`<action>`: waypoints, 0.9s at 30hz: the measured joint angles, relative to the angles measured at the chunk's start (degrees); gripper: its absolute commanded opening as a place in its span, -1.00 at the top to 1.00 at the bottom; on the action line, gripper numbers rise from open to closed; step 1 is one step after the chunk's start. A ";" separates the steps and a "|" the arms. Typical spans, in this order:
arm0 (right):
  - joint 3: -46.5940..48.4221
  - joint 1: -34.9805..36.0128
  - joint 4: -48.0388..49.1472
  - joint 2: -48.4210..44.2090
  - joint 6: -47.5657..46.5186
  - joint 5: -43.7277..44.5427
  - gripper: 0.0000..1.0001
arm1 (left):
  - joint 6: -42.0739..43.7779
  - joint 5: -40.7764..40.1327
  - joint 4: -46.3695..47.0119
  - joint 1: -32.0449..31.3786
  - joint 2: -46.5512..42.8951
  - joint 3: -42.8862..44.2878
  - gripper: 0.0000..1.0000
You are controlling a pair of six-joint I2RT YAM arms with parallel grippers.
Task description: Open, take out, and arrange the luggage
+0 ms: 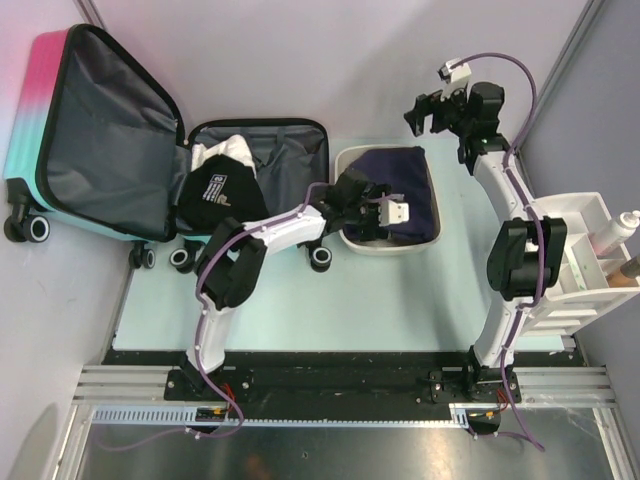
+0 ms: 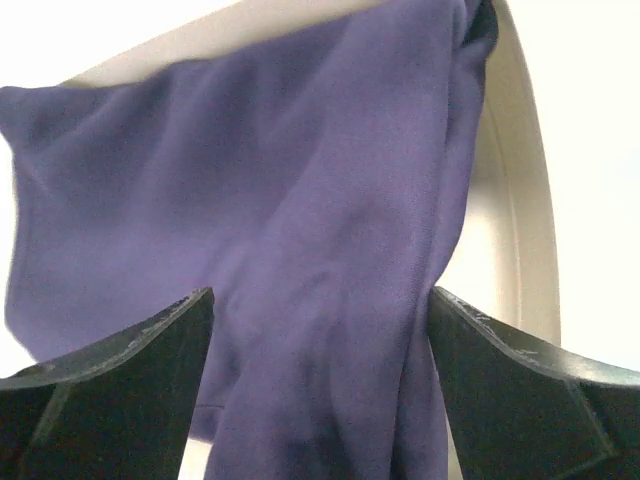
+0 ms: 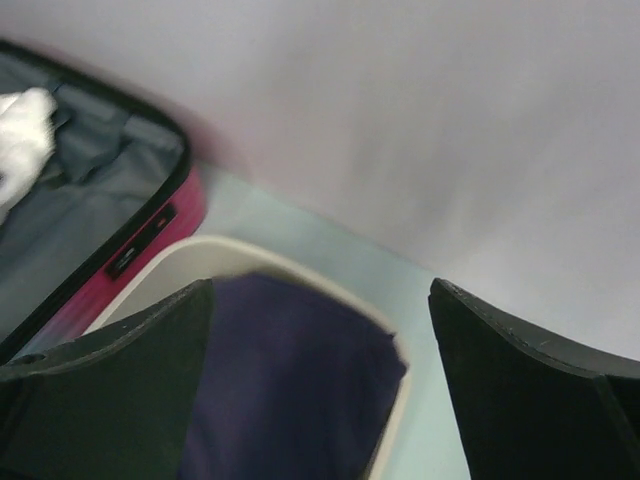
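The luggage [image 1: 100, 130] lies open at the table's far-left corner, lid propped up. Just beside it, a white tub [image 1: 345, 160] holds a navy cloth [image 1: 400, 185]. The left gripper [image 2: 320, 310] hovers over that cloth, jaws wide, gripping nothing. The right gripper [image 3: 320, 300], raised near the far edge, gapes empty.

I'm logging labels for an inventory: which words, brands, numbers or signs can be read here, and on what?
Black garment in the luggage: a white print, too small to read.
Bottles in the organiser: no label can be made out.
No other text shows in any view.
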 measured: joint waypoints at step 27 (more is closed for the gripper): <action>-11.28 8.11 -34.53 10.14 -3.54 -14.49 -0.60 | -36.33 -5.27 -15.45 39.08 -24.72 -0.55 -0.88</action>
